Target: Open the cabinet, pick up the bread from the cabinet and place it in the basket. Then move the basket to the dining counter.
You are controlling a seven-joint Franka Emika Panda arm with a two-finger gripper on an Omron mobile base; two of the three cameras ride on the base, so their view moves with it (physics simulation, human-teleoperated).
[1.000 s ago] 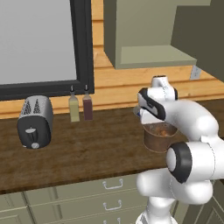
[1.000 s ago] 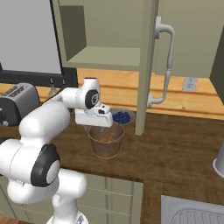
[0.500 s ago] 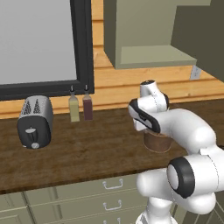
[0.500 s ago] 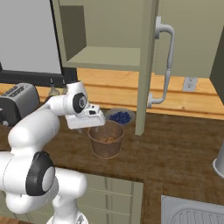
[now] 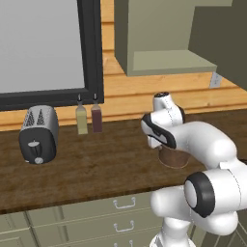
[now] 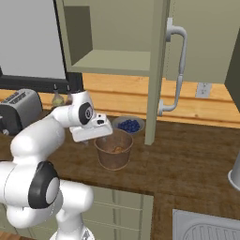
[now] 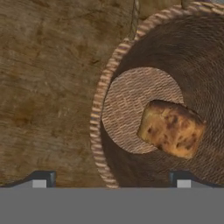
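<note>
The basket (image 6: 113, 151) stands on the wooden worktop below the open cabinet (image 6: 111, 36), whose door (image 6: 156, 70) juts out toward me. The bread (image 7: 171, 128) lies inside the basket (image 7: 99, 118), against its wall on the right of the hand view. My gripper (image 7: 111, 179) hangs open over the basket's left rim, one fingertip (image 7: 42, 178) above the worktop and the other over the basket's inside. Nothing is between the fingers. In the left base view my hand (image 5: 157, 136) hides part of the basket (image 5: 173, 159). The dining counter is out of view.
A toaster (image 5: 37, 134) and two bottles (image 5: 89, 118) stand at the left against the back wall. A bowl of blue berries (image 6: 129, 125) sits just behind the basket. A sink (image 6: 206, 227) lies at the lower right. Green drawers (image 5: 120, 212) run under the worktop.
My arm has swung left and drawn the hand from above the basket's middle to its left rim. The jaws stayed open; basket and bread have not moved.
</note>
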